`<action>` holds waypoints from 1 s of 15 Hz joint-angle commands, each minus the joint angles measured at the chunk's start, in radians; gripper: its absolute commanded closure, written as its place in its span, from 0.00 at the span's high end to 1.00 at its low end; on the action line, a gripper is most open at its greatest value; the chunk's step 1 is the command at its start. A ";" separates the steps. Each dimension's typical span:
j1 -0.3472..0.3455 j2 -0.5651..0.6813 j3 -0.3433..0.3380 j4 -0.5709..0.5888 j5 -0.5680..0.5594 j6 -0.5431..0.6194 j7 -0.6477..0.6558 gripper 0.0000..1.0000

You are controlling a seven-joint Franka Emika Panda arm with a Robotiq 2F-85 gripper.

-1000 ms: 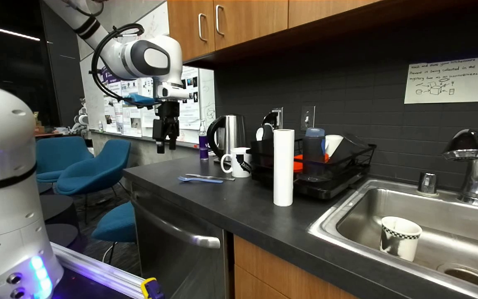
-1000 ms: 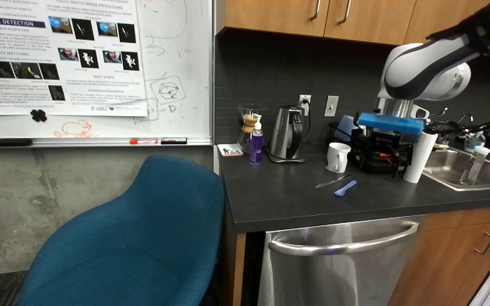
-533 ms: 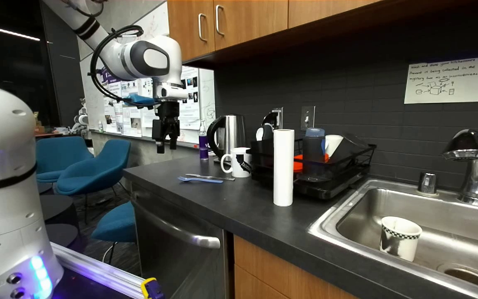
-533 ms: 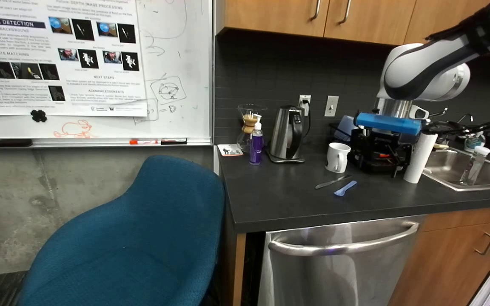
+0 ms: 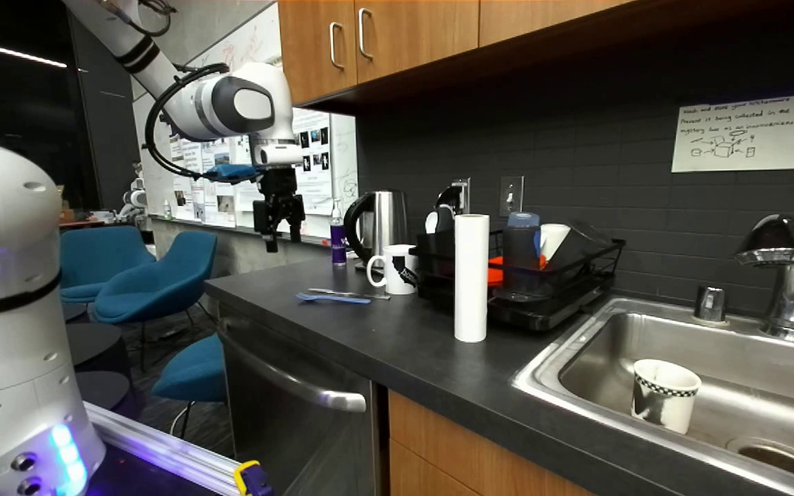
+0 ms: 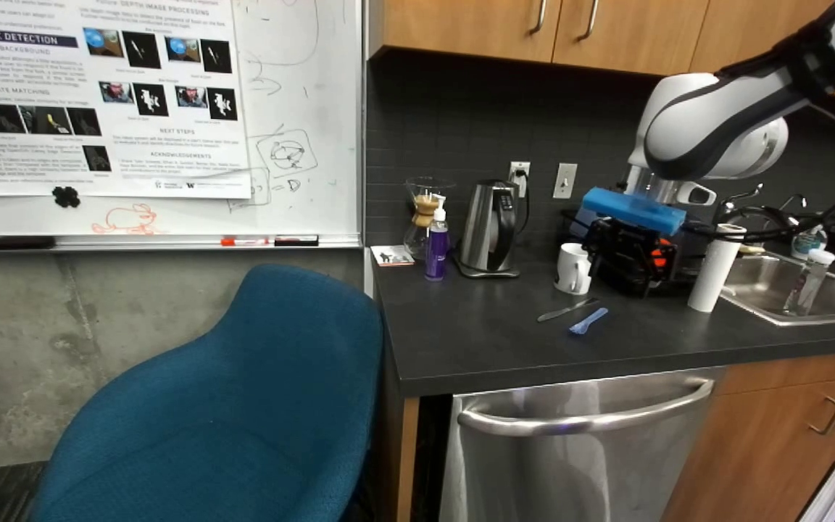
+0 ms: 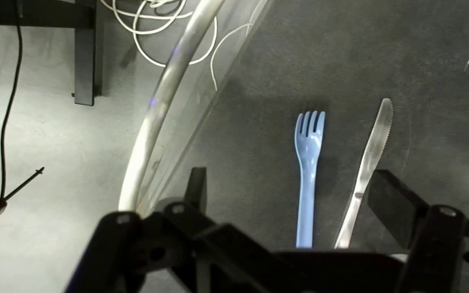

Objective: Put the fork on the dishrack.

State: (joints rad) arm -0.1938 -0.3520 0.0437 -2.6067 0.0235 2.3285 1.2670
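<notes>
The fork (image 5: 333, 298) is slim and blue and lies flat on the dark counter. It also shows in an exterior view (image 6: 588, 321) and in the wrist view (image 7: 307, 175), tines up in the picture, its handle end hidden by the gripper body. My gripper (image 5: 283, 241) is open and empty, in the air above the counter. In the wrist view the fork lies between the spread fingers (image 7: 289, 183), well below them. The dishrack (image 5: 579, 265) is black wire on a dark tray and holds several dishes; in an exterior view my gripper (image 6: 624, 254) partly covers it.
A metal knife (image 7: 367, 162) lies beside the fork. A white mug (image 5: 397, 269), kettle (image 5: 389, 220) and purple bottle (image 5: 338, 238) stand behind. A white paper-towel roll (image 5: 471, 279) stands in front of the dishrack. The sink (image 5: 542, 372) is beyond it. Cabinets (image 5: 411, 34) hang above.
In the last half second my arm has shifted slightly left in both exterior views and the wrist has turned. Before that it barely moved. The fork, knife and mug have not moved.
</notes>
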 commanded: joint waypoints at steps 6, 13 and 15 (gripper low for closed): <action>-0.022 0.209 -0.019 0.162 -0.188 0.011 0.111 1.00; 0.007 0.421 -0.104 0.340 -0.221 -0.035 0.097 1.00; 0.013 0.460 -0.131 0.371 -0.191 -0.057 0.063 1.00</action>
State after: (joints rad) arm -0.2045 0.0377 -0.0439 -2.3107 -0.1865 2.3240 1.3592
